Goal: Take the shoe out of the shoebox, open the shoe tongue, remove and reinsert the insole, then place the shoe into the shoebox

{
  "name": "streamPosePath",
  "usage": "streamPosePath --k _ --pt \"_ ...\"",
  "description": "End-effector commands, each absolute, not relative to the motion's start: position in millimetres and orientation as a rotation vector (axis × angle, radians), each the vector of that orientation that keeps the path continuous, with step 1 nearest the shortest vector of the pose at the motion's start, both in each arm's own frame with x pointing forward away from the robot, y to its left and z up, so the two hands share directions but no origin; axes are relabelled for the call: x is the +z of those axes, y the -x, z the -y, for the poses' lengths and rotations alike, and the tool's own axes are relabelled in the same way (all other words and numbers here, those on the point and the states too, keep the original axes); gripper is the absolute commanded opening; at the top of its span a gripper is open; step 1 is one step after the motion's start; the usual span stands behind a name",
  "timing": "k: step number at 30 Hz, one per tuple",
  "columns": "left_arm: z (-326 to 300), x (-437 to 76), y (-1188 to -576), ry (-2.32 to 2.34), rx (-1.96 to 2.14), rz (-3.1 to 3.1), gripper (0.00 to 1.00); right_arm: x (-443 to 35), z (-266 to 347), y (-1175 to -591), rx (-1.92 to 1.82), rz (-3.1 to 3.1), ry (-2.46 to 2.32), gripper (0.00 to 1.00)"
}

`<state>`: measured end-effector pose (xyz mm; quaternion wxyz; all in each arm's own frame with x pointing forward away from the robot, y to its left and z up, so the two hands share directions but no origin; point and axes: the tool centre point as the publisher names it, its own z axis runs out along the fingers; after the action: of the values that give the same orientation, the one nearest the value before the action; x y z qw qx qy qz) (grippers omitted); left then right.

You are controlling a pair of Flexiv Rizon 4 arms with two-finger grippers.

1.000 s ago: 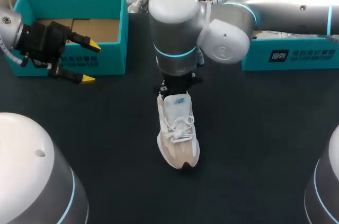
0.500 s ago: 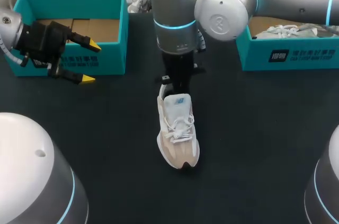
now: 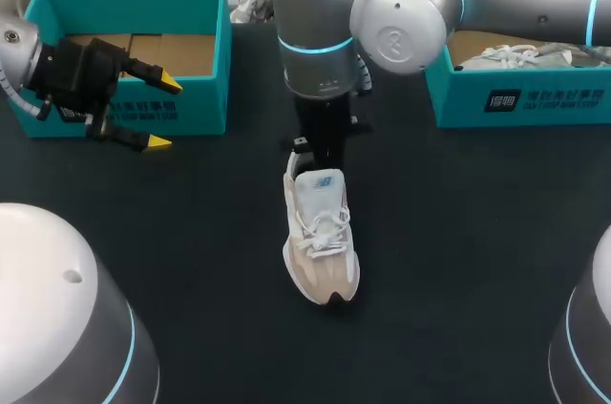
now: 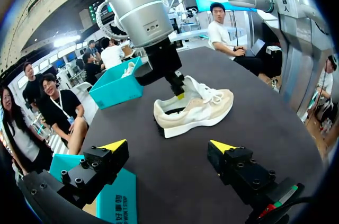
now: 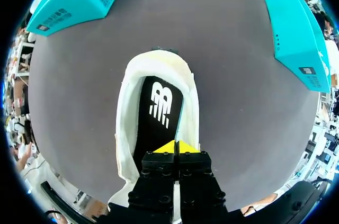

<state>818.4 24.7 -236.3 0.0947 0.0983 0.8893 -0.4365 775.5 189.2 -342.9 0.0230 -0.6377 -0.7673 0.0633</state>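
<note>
Head view: you saw the shoe [image 3: 322, 251] lying on its sole at the middle of the table [image 3: 458, 261], outside both boxes, toe toward the camera and heel toward the far edge. The right arm came in from the right side and hung straight down over the shoe's opening. The left shoebox [image 3: 205, 60] stood at the far left with brown cardboard inside. The right shoebox [image 3: 535, 103] stood at the far right and held a second white shoe [image 3: 506, 58].

Right wrist view: you saw the right gripper [image 5: 176, 146] directly above the opening, its two yellow tips pressed together. The thin, pale edge of the tongue [image 5: 180, 118] ran up into the seam between the tips, so the fingers were clamped on it from both sides. Beside the tongue, the black insole [image 5: 159, 107] lay seated inside the shoe, ringed by the padded white collar.

Left wrist view: you saw the left gripper [image 4: 168, 145] with its fingers spread wide and nothing between them. It sat high over the table, well apart from the shoe, which lay ahead of it, side-on. In the head view this gripper hung in front of the left shoebox's near wall.
</note>
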Motion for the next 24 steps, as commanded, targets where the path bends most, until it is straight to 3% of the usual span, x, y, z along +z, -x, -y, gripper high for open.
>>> streamPosePath --k 1,22,24 --pt "-24.3 -236.1 -817.9 -0.291 -1.289 -2.64 1.0 -347.3 -189.0 -775.3 0.21 2.368 1.961 0.0" --pt "-24.3 -236.1 -817.9 -0.291 -1.289 -2.64 1.0 -353.9 -210.8 -757.4 0.22 2.258 1.973 0.0" --pt "-24.3 -236.1 -817.9 -0.291 -1.289 -2.64 1.0 -353.8 -210.7 -756.9 0.209 2.242 2.0 0.5"
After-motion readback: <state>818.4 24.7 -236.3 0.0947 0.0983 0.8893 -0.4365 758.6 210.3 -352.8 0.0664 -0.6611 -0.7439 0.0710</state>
